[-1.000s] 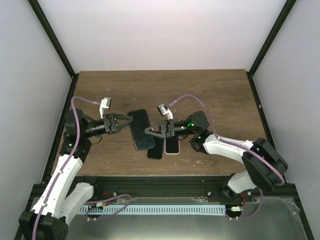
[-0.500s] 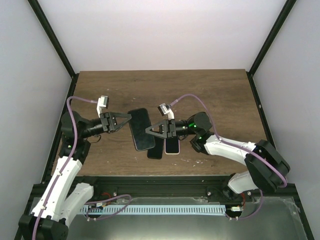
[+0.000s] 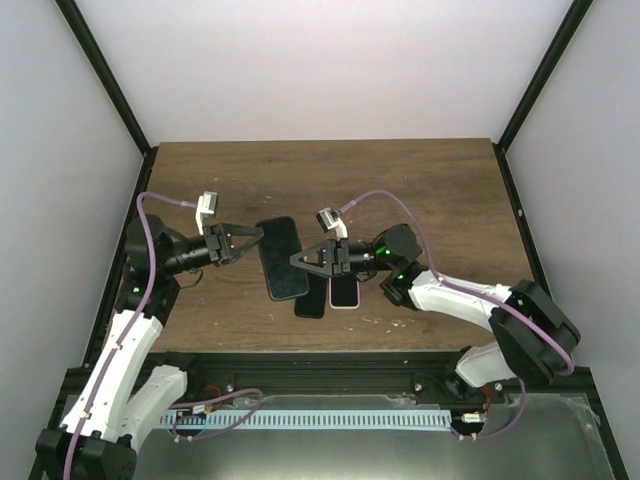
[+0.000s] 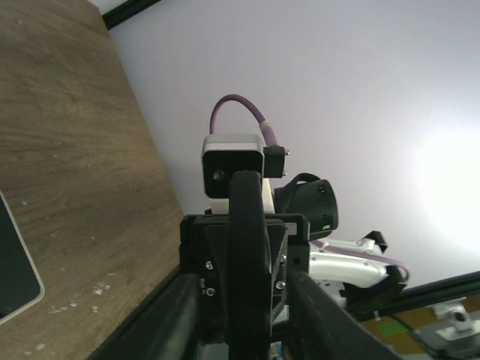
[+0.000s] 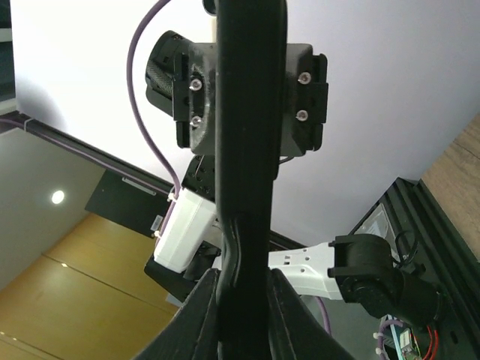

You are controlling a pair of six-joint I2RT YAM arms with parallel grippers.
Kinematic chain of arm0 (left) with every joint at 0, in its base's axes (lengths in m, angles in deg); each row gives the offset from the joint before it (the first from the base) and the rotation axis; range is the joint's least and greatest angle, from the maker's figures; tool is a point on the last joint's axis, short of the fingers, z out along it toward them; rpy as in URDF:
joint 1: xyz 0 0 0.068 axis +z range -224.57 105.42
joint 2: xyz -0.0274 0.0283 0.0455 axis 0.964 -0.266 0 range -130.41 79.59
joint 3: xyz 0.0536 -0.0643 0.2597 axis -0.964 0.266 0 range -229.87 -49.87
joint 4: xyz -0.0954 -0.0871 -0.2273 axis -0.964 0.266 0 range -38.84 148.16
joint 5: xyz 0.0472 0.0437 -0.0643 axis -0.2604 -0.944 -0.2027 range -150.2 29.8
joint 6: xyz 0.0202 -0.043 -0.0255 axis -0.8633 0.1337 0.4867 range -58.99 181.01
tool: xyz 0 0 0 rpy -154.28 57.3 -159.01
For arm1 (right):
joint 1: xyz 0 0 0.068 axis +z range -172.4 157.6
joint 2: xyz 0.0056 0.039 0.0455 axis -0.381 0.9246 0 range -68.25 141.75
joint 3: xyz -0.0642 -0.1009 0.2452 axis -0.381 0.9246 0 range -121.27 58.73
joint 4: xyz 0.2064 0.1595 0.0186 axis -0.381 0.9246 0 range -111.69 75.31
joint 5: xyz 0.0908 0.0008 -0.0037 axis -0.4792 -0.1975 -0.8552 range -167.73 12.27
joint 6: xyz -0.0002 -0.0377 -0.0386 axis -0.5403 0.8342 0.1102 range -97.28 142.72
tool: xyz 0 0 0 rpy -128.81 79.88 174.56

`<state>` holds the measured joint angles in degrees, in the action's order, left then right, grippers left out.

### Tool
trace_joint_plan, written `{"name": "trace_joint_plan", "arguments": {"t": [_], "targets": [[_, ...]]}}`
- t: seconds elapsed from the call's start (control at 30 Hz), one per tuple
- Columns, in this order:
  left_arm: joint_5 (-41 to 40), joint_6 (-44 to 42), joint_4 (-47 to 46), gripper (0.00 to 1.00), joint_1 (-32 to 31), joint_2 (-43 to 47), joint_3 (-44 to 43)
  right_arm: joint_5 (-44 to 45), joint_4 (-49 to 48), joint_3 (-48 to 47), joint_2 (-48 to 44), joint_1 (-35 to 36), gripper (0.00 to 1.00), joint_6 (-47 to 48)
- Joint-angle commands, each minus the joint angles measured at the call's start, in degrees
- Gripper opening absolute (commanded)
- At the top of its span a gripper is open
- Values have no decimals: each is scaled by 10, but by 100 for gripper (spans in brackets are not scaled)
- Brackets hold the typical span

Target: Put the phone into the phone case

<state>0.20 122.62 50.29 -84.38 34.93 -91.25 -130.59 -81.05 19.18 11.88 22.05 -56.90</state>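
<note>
Work surface: a wooden table (image 3: 420, 200) enclosed by white walls (image 3: 300, 70). Reference item: the large dark slab (image 3: 282, 258) above mid-table. A small black slab (image 3: 311, 300) and a white-rimmed slab (image 3: 345, 291) lie just beside its near right corner. I cannot tell which of the three is the phone and which the case. My left gripper (image 3: 260, 236) points at the reference slab's left edge, and my right gripper (image 3: 295, 262) sits at its right edge. The overhead view hides both finger gaps. The left wrist view shows my left fingers (image 4: 157, 311) slightly apart with the reference slab edge-on between them. It shows the right gripper end-on behind the slab, closed, holding it.
</note>
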Motion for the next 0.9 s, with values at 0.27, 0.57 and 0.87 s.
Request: {"name": "trace_joint_plan", "arguments": {"t": [0.27,0.57,0.87], "targets": [[24,2,5,56,0,1,18,109,105,-55,-35,-1,5,60],[53,-4,13,44,-5,-6,53,166,127,-60,-19,-17,5,66],[57,-12,21,43,-14,-13,79,184,112,-58,1,-23,5,49]]}}
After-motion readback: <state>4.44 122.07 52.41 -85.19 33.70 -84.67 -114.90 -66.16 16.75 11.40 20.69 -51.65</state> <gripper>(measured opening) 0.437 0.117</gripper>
